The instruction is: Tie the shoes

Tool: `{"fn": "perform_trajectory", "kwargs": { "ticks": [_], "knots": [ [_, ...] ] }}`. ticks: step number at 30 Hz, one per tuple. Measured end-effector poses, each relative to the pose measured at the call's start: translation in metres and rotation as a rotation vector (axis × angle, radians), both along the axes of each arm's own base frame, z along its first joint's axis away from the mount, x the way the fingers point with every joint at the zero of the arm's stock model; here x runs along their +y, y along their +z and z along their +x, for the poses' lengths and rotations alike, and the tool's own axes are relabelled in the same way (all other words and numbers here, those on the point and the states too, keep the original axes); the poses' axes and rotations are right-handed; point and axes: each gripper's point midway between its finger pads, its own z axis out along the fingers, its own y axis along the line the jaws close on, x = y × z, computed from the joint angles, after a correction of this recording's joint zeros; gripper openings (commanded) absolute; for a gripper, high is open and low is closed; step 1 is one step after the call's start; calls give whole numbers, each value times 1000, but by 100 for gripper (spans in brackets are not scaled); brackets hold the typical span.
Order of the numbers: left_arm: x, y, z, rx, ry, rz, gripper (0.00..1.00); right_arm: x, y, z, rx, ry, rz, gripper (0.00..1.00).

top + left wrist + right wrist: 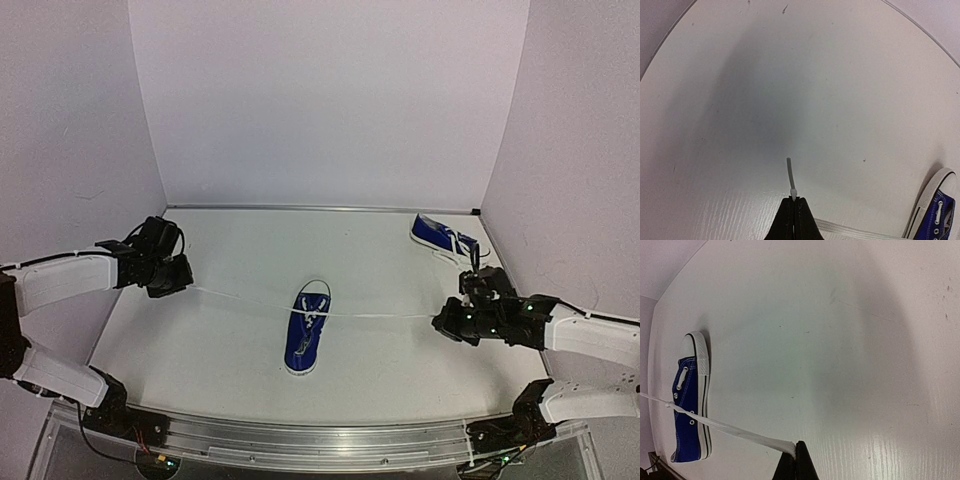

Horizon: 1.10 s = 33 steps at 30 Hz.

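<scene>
My left jaws and right jaws each clamp one end of the lace [240,298], drawn straight either side of the blue shoe [307,340] mid-bench [220,350], other shoe [440,238] at the far right corner.

High overhead, low wrist views; common shoe [307,340]

You have one blue sneaker [307,340] mid-table, upright on its sole, white toe cap toward the far wall; its laces [370,317] stretch taut to left and right; second sneaker [440,236] lies near the far-right corner.
</scene>
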Motion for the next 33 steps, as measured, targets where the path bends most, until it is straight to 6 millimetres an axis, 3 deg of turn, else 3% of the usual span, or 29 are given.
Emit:
{"fn": "perform_trajectory", "kwargs": {
  "ticks": [7,17,24,27,30,33],
  "knots": [
    [24,-35,-10,101,87,15,0,-15,-11,0,28,-106,-19,0],
    [25,-63,-14,180,84,17,0,-33,-35,-4,112,-207,-106,0],
    [32,-82,-15,227,110,-7,0,-41,-33,-4,118,-269,-120,0],
    [24,-84,-13,218,64,-37,0,-38,-35,-2,122,-252,-129,0],
    [8,-79,-9,189,-22,-55,1,-23,-38,4,123,-158,-140,0],
    [-9,-72,-7,169,-119,-73,6,-2,-37,12,104,-45,-121,10]
  ]
}}
